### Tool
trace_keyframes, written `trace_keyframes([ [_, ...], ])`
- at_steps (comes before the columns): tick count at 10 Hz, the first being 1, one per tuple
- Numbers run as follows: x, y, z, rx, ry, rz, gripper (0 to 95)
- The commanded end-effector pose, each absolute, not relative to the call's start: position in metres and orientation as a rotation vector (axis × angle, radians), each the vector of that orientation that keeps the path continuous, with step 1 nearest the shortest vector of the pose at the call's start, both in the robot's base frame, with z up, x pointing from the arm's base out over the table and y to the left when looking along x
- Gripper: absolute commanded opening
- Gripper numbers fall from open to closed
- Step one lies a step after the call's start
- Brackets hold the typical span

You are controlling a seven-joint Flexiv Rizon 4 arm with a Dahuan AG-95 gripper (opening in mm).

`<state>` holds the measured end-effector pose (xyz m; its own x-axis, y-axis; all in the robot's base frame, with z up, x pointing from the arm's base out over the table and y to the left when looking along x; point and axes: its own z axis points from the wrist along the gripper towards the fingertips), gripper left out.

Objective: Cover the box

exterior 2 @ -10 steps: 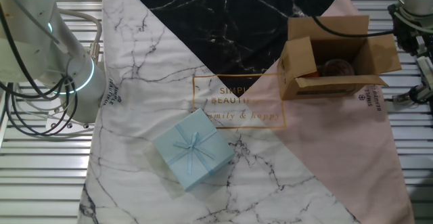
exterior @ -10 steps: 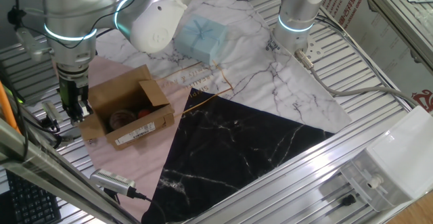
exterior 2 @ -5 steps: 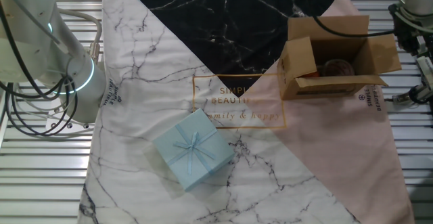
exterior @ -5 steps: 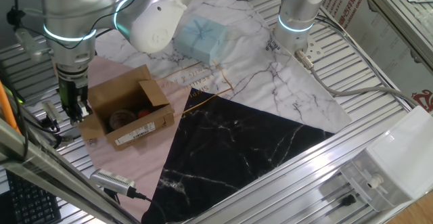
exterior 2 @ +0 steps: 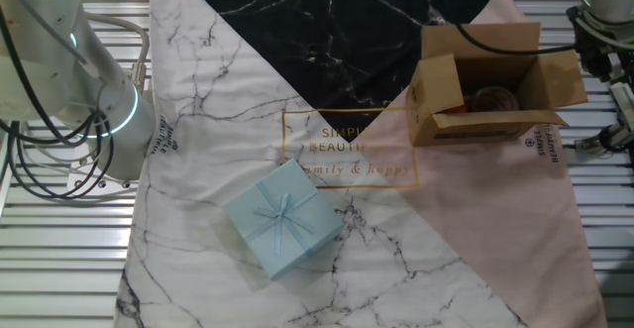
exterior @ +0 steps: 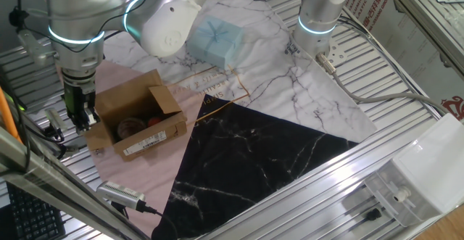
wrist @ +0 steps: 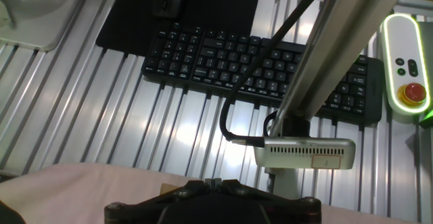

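Note:
The box (exterior: 134, 117) is a small brown carton standing on the pink part of the cloth, all its flaps open and a white label on its near long side. A round tin and something red lie inside. In the other fixed view the box (exterior 2: 436, 90) is at the upper right. My gripper (exterior: 78, 115) hangs just beside the box's left end flap, close to it, fingers pointing down. In the hand view my gripper (wrist: 215, 181) has its two fingertips pressed together with nothing between them, and a sliver of cardboard shows beside them.
A pale blue gift package (exterior: 216, 38) lies on the marble cloth (exterior: 290, 88) behind the box. A second robot arm (exterior: 319, 11) stands at the back. Beyond the cloth's edge are a keyboard (wrist: 257, 65), a grey camera on a post (wrist: 304, 153) and an emergency-stop pendant (wrist: 404, 68).

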<state>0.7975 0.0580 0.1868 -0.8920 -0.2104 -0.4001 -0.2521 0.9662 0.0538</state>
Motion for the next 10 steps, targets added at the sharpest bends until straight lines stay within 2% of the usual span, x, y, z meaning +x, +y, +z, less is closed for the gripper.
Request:
trace_keyframes([
  [1, 0.7979, 0.0576, 0.1863, -0.332, 2.716, 0.143, 0.0],
  [10, 0.7978, 0.0597, 0.1841, -0.344, 2.719, 0.146, 0.0],
])
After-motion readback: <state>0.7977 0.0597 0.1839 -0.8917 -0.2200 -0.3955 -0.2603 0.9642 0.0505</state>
